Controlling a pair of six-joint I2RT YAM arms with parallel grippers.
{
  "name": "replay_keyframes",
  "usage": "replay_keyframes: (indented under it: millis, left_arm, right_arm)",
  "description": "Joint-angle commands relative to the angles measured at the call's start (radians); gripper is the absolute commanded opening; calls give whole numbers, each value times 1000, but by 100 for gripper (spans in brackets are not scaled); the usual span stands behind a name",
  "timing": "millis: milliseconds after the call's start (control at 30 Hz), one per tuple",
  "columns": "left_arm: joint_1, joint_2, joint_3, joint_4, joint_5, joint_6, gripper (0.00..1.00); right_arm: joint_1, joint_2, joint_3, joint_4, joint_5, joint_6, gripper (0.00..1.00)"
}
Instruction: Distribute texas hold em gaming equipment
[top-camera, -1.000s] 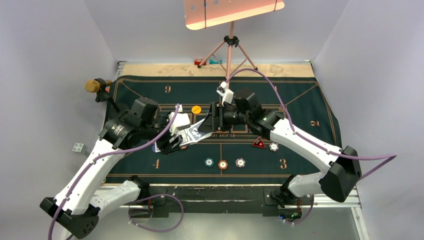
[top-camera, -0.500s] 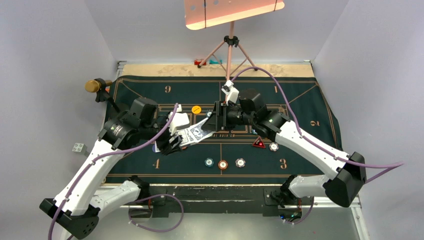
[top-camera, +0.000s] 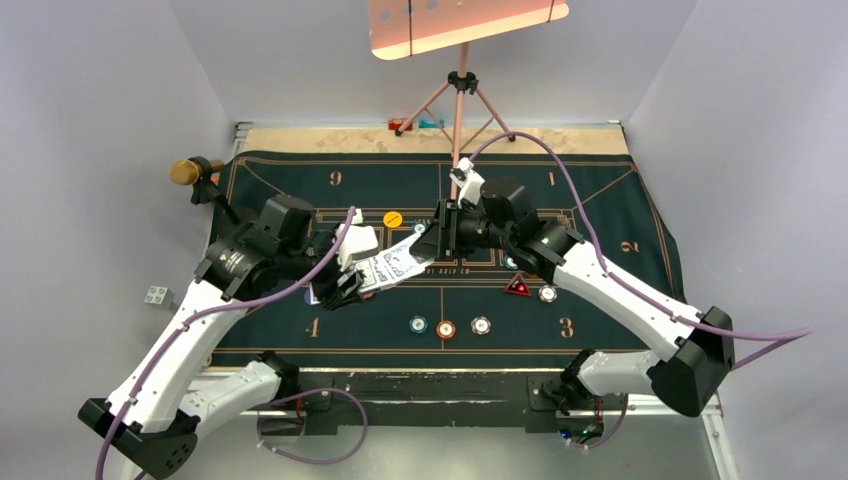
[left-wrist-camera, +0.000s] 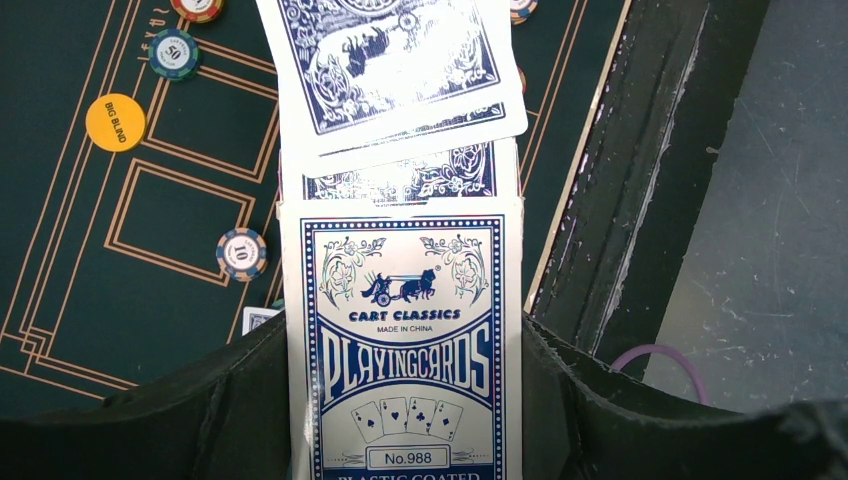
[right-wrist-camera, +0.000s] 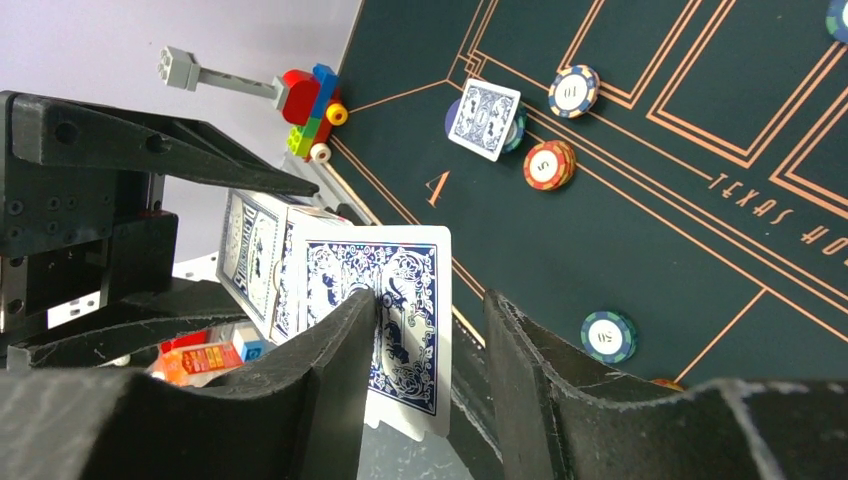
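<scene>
Card box in the left gripper, a card's edge between the right one's parted jaws.

The left gripper (left-wrist-camera: 405, 385) is clamped on the sides of a glossy blue-and-white card box (left-wrist-camera: 405, 320). Blue-backed, white-bordered cards (left-wrist-camera: 390, 70) fan out of its open end, away from the fingers. The right gripper (right-wrist-camera: 430, 310) meets them from the opposite side. Its jaws stand partly apart with the outermost card (right-wrist-camera: 405, 265) showing its patterned back in the gap, against one finger and clear of the other. A flat yellow disc (top-camera: 393, 218) lies between the two grippers on the dark green felt mat (top-camera: 600, 200) with gold lines. Nearer the arm bases than the right gripper lie a red triangular marker (top-camera: 517, 286) and a row of small round chips (top-camera: 445, 328). Pale grey walls close in the table, with a tripod (top-camera: 460, 95) at its far edge.
</scene>
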Motion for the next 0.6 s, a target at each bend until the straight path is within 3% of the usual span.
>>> replay_keyframes:
  millis: [0, 233, 467, 567]
  left_arm:
    - [9, -18, 47, 27, 43, -14, 0]
    - [11, -17, 48, 26, 45, -14, 0]
    - [11, -18, 47, 24, 44, -13, 0]
    - [11, -17, 47, 26, 45, -12, 0]
  right_arm:
    - [-9, -51, 6, -16, 44, -31, 46]
    - [-15, -67, 14, -31, 56, -36, 43]
    - [-22, -83, 23, -31, 57, -32, 28]
    - [-24, -82, 26, -34, 52, -34, 27]
